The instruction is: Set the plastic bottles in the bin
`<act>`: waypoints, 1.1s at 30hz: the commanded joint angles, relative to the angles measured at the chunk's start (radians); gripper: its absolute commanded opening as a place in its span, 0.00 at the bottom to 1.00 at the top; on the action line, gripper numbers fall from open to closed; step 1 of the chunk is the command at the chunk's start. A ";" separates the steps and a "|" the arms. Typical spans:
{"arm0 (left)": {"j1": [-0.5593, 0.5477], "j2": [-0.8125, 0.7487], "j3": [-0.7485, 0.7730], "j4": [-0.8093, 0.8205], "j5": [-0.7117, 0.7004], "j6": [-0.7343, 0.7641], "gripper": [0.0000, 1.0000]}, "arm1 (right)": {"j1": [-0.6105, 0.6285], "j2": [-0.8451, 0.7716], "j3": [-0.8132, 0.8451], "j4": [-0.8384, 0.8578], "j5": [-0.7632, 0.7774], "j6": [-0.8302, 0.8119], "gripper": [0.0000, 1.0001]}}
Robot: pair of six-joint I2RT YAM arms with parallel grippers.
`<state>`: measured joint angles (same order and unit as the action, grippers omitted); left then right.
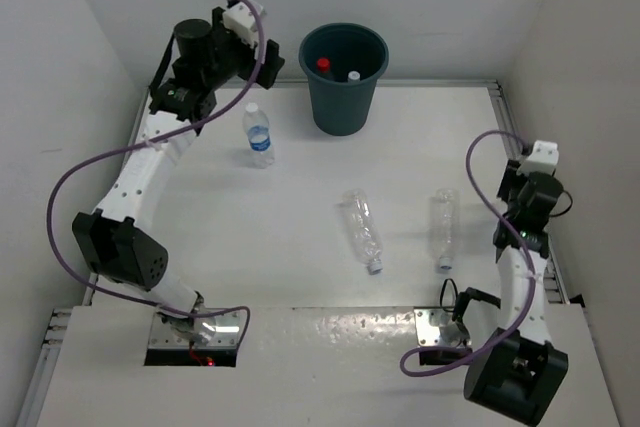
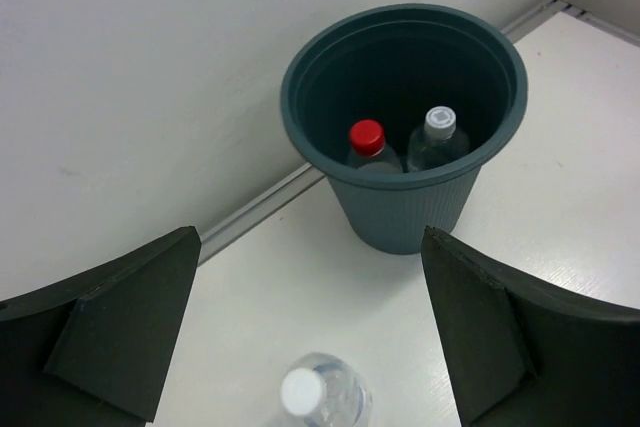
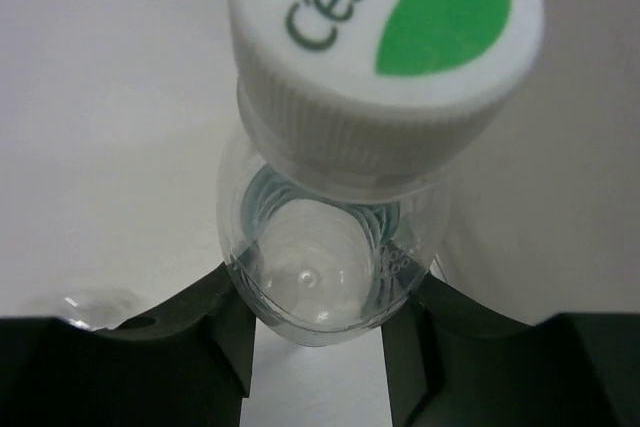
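bin: the dark teal round plastic bucket [image 1: 345,107] stands upright at the far edge of the white table [image 1: 300,197], close to the back wall.
inside the bin: a clear plastic bottle with a red cap [image 2: 367,137] and a clear plastic bottle with a white cap [image 2: 438,127] stand side by side, necks up, below the rim.
standing bottle: a clear plastic bottle with a blue-white label [image 1: 258,134] is upright on the table, left of the bin and apart from it. the left wrist view looks down on its white cap.
lying bottles: two more clear plastic bottles lie on their sides mid-table, caps toward the arm bases and apart from each other. the left-hand lying bottle [image 1: 364,230] is angled a little; the right-hand lying bottle [image 1: 443,227] lies nearly straight.
left gripper: the left gripper [image 2: 308,242] hangs above the standing bottle, facing the bin. its fingers are spread wide and hold nothing.
right gripper: the right gripper [image 3: 318,297] sits by the right edge of the table, near the right-hand lying bottle but not touching it. its two dark fingers are drawn in against both sides of a clear plastic bottle with a white-and-green printed cap [image 3: 385,47], whose cap points at the wrist camera.
held bottle from above: cannot be made out in the top view.
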<state>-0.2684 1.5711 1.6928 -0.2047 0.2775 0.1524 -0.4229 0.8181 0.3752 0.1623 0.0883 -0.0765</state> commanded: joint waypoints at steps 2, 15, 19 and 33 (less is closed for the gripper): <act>0.093 -0.071 0.015 -0.012 0.113 -0.135 1.00 | 0.013 0.091 0.295 0.017 -0.197 0.176 0.26; 0.360 -0.279 -0.364 0.074 0.311 -0.248 1.00 | 0.452 0.844 1.362 -0.041 -0.361 0.389 0.25; 0.406 -0.374 -0.505 0.097 0.345 -0.212 1.00 | 0.550 1.085 1.644 -0.032 -0.337 0.347 0.23; 0.417 -0.507 -0.725 0.033 0.367 -0.044 1.00 | 0.662 1.445 1.802 0.062 -0.233 0.259 0.71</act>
<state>0.1619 1.0794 0.9936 -0.1837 0.6411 0.0452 0.2241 2.3051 2.1304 0.1310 -0.1799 0.2138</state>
